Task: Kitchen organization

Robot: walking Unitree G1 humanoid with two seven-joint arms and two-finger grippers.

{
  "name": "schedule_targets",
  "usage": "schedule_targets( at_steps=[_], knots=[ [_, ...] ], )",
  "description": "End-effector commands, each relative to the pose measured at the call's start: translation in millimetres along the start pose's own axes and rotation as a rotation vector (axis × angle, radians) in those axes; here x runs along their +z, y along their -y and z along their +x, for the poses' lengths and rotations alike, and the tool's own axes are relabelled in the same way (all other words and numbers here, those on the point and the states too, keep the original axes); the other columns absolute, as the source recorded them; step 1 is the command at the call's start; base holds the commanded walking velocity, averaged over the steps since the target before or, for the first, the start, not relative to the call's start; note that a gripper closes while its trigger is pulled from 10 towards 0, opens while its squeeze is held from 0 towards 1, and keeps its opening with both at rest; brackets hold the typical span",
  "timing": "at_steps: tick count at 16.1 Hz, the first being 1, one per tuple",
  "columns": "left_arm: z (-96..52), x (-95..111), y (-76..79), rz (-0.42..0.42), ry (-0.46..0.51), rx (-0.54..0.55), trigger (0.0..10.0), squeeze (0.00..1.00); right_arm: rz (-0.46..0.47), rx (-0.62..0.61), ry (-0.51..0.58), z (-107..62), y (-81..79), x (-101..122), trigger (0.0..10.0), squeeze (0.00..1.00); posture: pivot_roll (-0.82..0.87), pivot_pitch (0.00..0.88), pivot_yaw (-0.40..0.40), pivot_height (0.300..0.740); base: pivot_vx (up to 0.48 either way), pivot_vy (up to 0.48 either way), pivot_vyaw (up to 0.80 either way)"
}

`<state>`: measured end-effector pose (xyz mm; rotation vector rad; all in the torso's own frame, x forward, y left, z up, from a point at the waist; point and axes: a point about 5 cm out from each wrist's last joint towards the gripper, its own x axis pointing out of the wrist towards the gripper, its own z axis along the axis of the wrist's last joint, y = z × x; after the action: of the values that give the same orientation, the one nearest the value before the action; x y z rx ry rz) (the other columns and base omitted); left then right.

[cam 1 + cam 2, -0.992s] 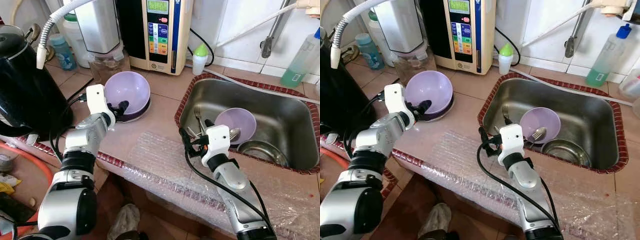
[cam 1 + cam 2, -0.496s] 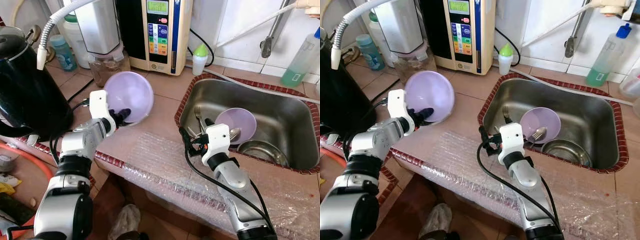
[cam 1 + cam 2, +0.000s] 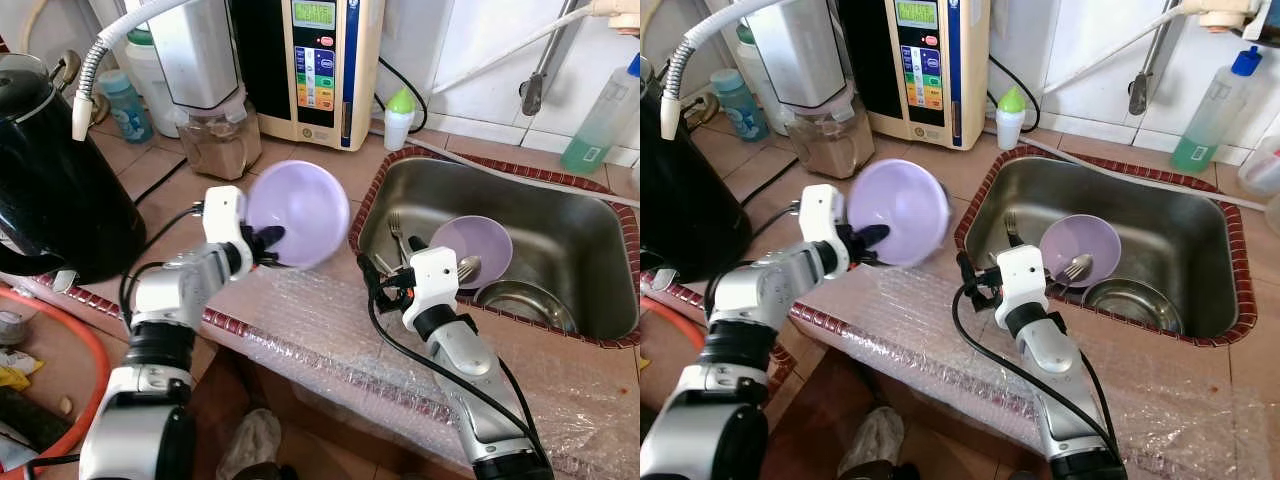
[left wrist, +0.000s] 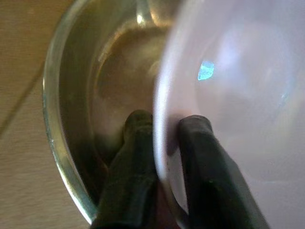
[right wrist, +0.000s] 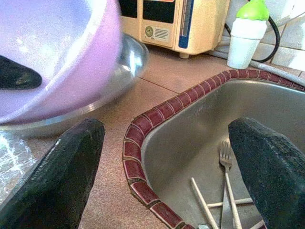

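Head-camera views show bubble wrap (image 3: 330,330) spread along the near edge of the tiled worktop (image 3: 330,170), where the right gripper (image 3: 385,283) waits with fingers spread apart at the rim of the steel sink (image 3: 590,255). Just beyond, the left gripper (image 3: 268,243) is clenched on the rim of a lilac bowl (image 3: 300,212), one finger inside and one outside, and slides it tilted along the worktop, close to the sink's near corner. A second earlier this bowl sat on the worktop beside the black kettle (image 3: 50,180); it has since been slid along the worktop toward the sink, and a metal bowl seems to ride nested under it in the left wrist view. Inside the sink lie a second lilac bowl (image 3: 478,245) holding a spoon, a fork (image 3: 397,232) and a steel dish (image 3: 520,300). The slide looks most of the way done; setting it down beside the sink remains. Behind stand a water dispenser (image 3: 325,60) and a green-capped bottle (image 3: 400,118).
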<state>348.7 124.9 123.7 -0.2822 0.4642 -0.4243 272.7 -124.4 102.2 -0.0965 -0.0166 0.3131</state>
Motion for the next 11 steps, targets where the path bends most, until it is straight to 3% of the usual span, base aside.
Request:
schedule_targets(
  at_steps=[1, 3, 5, 11],
  knots=[
    [2.2, -17.3, 5.7, 0.006, -0.072, -0.016, 0.0, 0.00, -0.003, -0.001, -0.008, 3.1, -0.3, 0.3, 10.0, 0.00, -0.13, 0.000, 0.105, 0.740, 0.000, 0.000, 0.00],
    [3.2, -16.8, 8.4, 0.020, -0.057, -0.006, 0.0, 0.00, -0.004, -0.005, -0.005, 3.2, -0.1, 0.7, 10.0, 0.00, -0.13, 0.000, 0.105, 0.740, 0.000, 0.000, 0.00],
    [6.7, -2.8, 13.1, 0.049, 0.071, 0.055, 0.0, 0.00, -0.026, -0.069, 0.050, 5.2, 7.4, 9.8, 10.0, 0.00, -0.12, 0.000, 0.098, 0.740, 0.000, 0.000, 0.00],
    [3.7, 13.8, 1.7, 0.084, 0.219, 0.220, 0.0, 0.00, -0.032, -0.139, 0.123, 9.6, 23.1, 27.3, 10.0, 0.00, -0.12, 0.000, 0.091, 0.740, 0.000, 0.000, 0.00]
  ],
)
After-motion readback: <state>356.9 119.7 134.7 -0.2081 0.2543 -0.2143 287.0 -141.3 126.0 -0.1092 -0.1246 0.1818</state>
